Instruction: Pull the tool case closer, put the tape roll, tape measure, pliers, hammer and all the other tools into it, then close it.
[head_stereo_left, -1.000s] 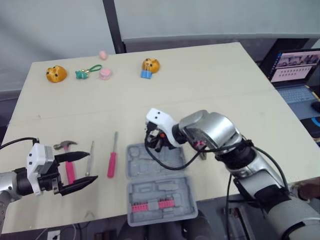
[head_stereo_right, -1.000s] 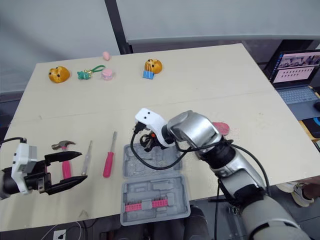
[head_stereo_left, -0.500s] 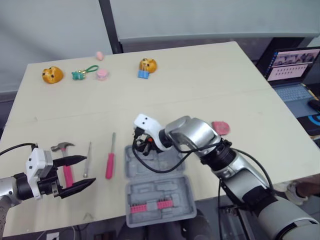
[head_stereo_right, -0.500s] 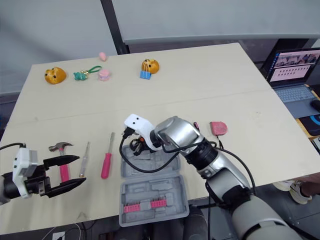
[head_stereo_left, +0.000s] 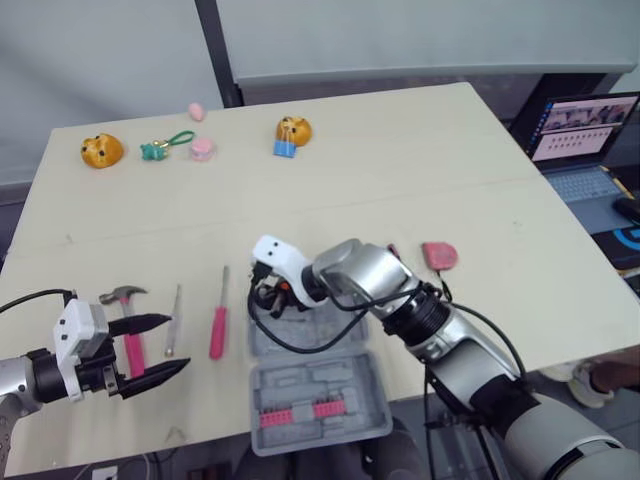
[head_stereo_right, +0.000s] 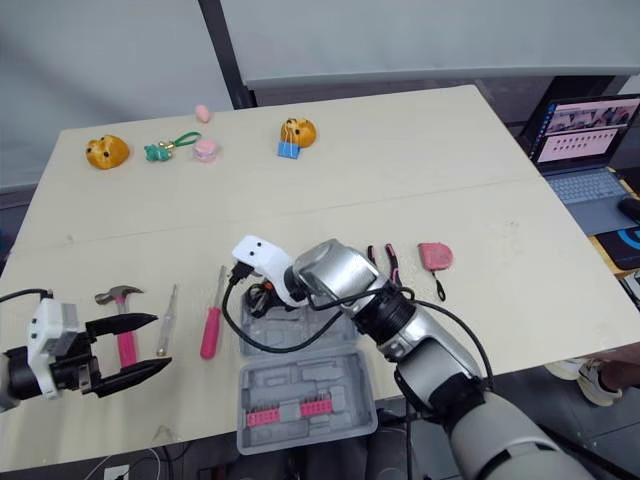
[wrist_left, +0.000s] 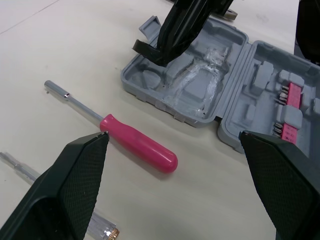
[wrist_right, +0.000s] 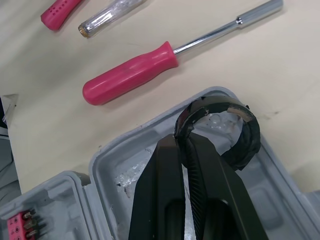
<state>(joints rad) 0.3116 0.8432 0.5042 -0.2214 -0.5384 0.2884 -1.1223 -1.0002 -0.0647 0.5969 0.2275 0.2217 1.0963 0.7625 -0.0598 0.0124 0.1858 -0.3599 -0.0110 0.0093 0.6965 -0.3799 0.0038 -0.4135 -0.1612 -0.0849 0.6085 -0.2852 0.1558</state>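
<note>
Right jaws pinch tape roll (wrist_right: 251, 136) at tool case (head_stereo_left: 352, 388), left jaws wide above beige table (head_stereo_left: 400, 180).

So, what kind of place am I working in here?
Probably a lab or office test room: a plain table, an open laptop off to one side, and staged props like the pink screwdriver and orange toy.

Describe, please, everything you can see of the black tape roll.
The tape roll is a thin black ring with a pale inner lining, glossy like plastic tape. The right pincer is shut on its rim, holding it tilted over the far-left corner of the open grey tool case; whether it touches the case I cannot tell.
</note>
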